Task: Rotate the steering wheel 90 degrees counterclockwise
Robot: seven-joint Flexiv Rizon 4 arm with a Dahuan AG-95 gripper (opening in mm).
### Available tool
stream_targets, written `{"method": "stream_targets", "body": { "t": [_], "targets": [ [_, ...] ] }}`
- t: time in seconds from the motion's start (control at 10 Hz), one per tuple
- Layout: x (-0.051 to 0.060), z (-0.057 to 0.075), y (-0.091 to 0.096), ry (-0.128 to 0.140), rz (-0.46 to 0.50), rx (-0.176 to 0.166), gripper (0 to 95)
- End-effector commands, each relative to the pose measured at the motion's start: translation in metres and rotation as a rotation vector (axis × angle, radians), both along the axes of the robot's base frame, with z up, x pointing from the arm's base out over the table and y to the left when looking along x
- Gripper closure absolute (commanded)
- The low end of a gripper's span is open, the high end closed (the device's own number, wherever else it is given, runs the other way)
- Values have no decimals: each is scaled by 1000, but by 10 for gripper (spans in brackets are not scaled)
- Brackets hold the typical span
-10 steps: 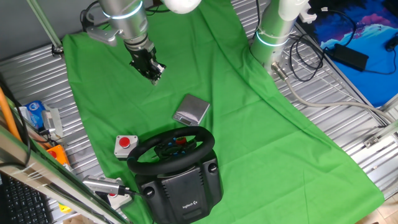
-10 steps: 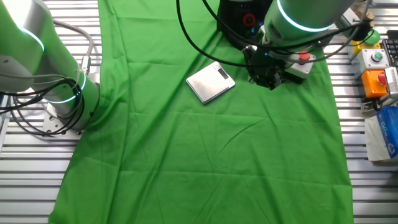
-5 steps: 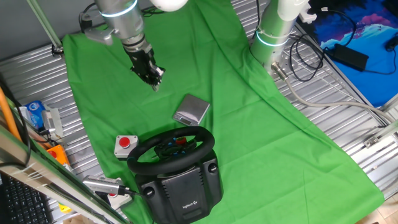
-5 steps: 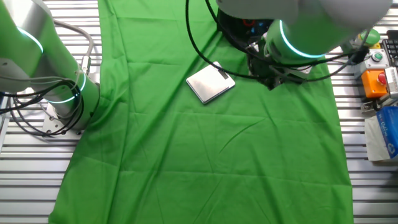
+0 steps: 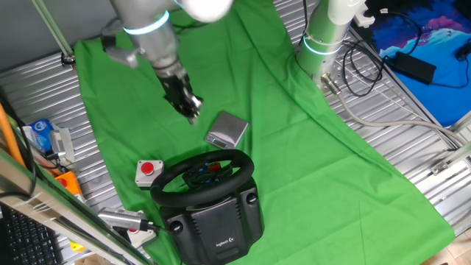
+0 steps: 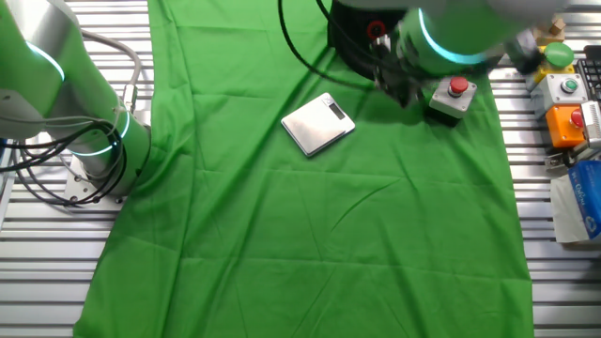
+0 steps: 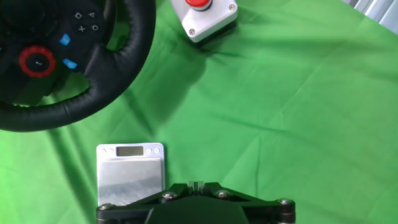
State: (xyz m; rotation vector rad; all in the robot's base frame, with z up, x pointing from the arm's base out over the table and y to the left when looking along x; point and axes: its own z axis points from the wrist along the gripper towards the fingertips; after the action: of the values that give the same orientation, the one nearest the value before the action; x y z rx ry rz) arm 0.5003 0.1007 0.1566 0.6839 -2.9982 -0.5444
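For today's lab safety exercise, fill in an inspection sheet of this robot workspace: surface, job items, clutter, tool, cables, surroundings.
Surface: green cloth, wrinkled, over a slatted metal table.
Job's things: steering wheel on its black base, untouched.
Clutter: silver scale beside the wheel; grey box with red button.
Grippers: tool above the cloth, holding nothing; closed.
Cables: black cables by the second arm's base.
Surroundings: button boxes at the table edge.

one wheel, one scale, several button boxes
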Motion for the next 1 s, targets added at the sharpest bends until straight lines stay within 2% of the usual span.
{"method": "stream_targets", "body": {
  "t": [0.1, 0.4, 1.0],
  "targets": [
    [-5, -7, 22, 8, -34, 4, 950],
    [-2, -9, 45, 20, -55, 15, 950],
    [-1, -10, 46, 21, -21, 13, 950]
  ]
}}
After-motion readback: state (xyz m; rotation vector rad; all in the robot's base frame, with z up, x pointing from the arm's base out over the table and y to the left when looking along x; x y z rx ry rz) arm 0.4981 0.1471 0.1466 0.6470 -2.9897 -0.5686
